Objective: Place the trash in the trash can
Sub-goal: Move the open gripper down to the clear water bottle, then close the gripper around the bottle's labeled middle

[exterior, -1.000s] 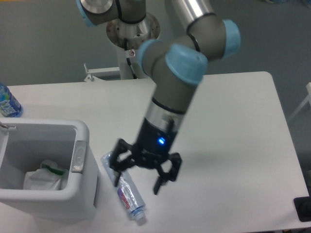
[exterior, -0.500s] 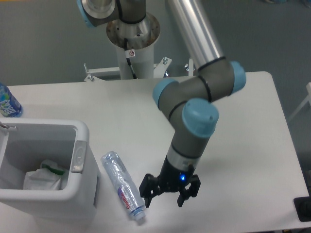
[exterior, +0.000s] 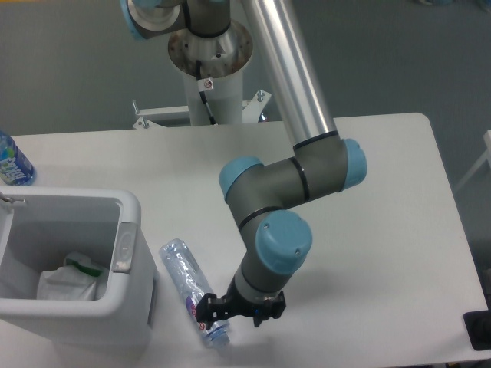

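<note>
The crushed clear plastic bottle (exterior: 182, 270) with a purple-red label lies on the white table just right of the trash can, cap end toward the front edge. My gripper (exterior: 232, 314) is open and low over the table at the bottle's cap end; its left finger (exterior: 205, 311) is at or over the labelled part. The jaws hold nothing. The white-grey trash can (exterior: 127, 234) stands at the left front. The crumpled white wrapper with green print (exterior: 67, 280) lies inside it.
A blue-labelled water bottle (exterior: 11, 162) stands at the far left edge behind the bin. The arm's pedestal (exterior: 209, 61) rises behind the table. A black object (exterior: 478, 330) sits at the right front corner. The table's front edge is close below the gripper.
The gripper swung right of the bottle, then came back left and lower, and now sits at the bottle's cap end. The bottle and wrapper have not moved.
</note>
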{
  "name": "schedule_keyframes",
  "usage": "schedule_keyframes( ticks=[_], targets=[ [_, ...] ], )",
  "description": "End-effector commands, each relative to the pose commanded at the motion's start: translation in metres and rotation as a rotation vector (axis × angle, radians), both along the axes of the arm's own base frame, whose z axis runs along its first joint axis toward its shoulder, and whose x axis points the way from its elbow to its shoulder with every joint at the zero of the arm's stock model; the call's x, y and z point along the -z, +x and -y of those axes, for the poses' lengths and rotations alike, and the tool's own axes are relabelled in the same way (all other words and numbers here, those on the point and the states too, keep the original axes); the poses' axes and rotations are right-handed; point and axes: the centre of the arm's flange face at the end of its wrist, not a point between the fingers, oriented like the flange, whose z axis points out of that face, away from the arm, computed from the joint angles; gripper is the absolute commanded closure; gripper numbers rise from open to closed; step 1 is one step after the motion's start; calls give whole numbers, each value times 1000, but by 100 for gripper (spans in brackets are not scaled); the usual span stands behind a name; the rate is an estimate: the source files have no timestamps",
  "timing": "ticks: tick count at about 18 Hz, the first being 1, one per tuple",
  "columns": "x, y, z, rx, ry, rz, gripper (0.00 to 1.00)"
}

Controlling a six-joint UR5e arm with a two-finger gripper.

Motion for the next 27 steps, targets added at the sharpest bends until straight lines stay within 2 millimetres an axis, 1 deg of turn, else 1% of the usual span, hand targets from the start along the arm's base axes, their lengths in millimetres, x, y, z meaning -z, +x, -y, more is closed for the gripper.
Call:
schedule_keyframes(
  ticks=[2,3,5,6,7,10,11,12,14,15,17,19,20,21,22,25,26,27],
  targets=[
    [11,8,-3,-5,-29,13,0],
    [17,9,-3,-6,-49,15,0],
    [26,21,-8,14,-81,5,0],
    [32,22,-8,17,-96,6,0],
    [36,23,-7,19,-107,2,0],
    [36,22,-8,21,-112,-6,0],
    [37,22,-8,21,-113,-7,4],
    [36,22,-8,21,-115,-9,13],
    [33,22,-7,21,-111,-10,35],
    [29,23,-7,20,-108,-13,42],
    [15,25,-4,6,-98,-20,59],
    [3,26,-2,3,-86,-27,72],
    [1,25,-1,4,-82,-28,74],
    [-5,23,1,2,-75,-32,74],
    [-16,18,3,-5,-58,-40,74],
    [-61,-6,16,-41,27,-57,74],
    [-82,-19,18,-67,85,-55,74],
    [-103,-28,15,-81,149,-52,74]
  ],
)
